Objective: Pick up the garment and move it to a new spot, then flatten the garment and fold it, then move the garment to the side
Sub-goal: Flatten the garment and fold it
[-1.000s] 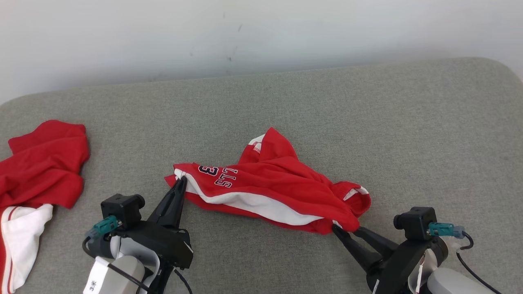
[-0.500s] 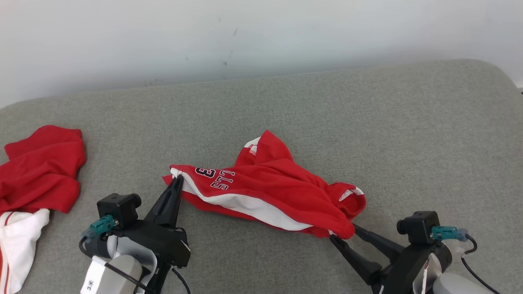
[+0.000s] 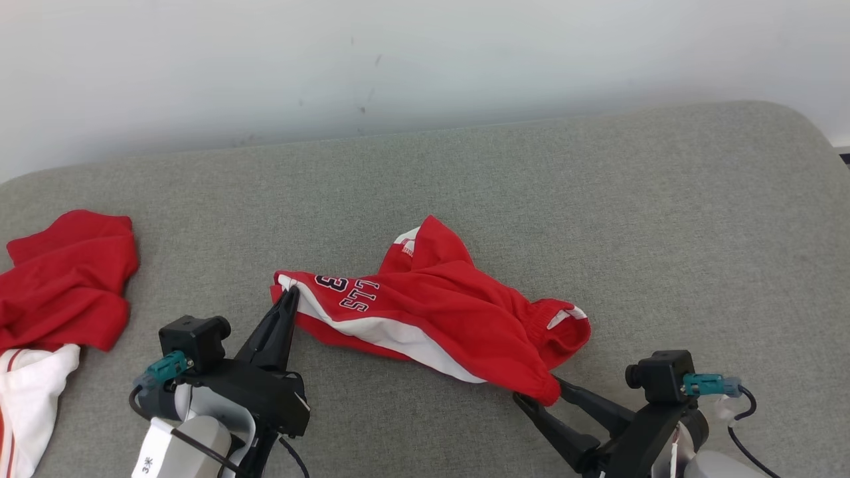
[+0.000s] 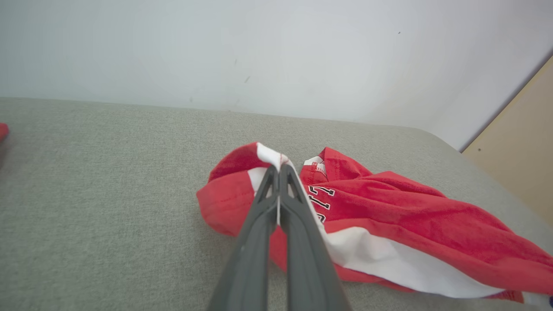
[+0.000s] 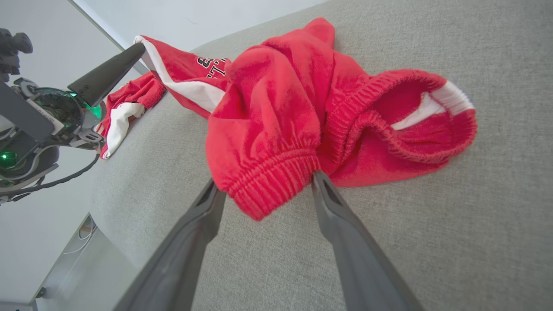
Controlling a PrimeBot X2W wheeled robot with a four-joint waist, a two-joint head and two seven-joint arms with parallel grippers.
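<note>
Shorts (image 3: pixel 431 312) lie bunched in the middle of the cushion (image 3: pixel 631 212), your left gripper (image 3: pixel 290 297) clamped on a leg corner and your right gripper (image 3: pixel 536 390) spread open astride the waistband (image 5: pixel 276 172), so the grasp is not done yet, with flattening, folding and setting aside left.

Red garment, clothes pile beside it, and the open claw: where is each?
Red garment (image 3: pixel 458 312), head view, its red middle.
Clothes pile (image 3: pixel 66 279), head view, its red upper part.
Right gripper (image 3: pixel 538 392), head view, between its open fingertips.
</note>
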